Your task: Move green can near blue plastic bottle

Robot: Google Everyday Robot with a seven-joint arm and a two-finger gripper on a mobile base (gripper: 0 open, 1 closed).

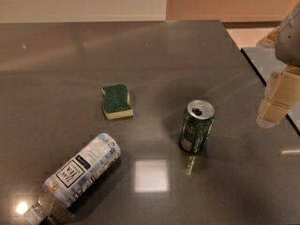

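Observation:
The green can (197,126) stands upright on the dark table, right of centre, with its silver top and open pull-tab hole showing. The blue plastic bottle (75,179) lies on its side at the front left, its cap end toward the bottom left corner and its white text panel facing up. The gripper (276,100) hangs at the right edge of the view, above the table's right side. It is to the right of the can and apart from it, holding nothing.
A flat green-and-yellow sponge (116,101) lies left of the can, behind the bottle. The table's right edge (262,78) runs diagonally beside the gripper, with a lighter floor beyond. A bright light reflection (151,176) shows on the tabletop in front of the can.

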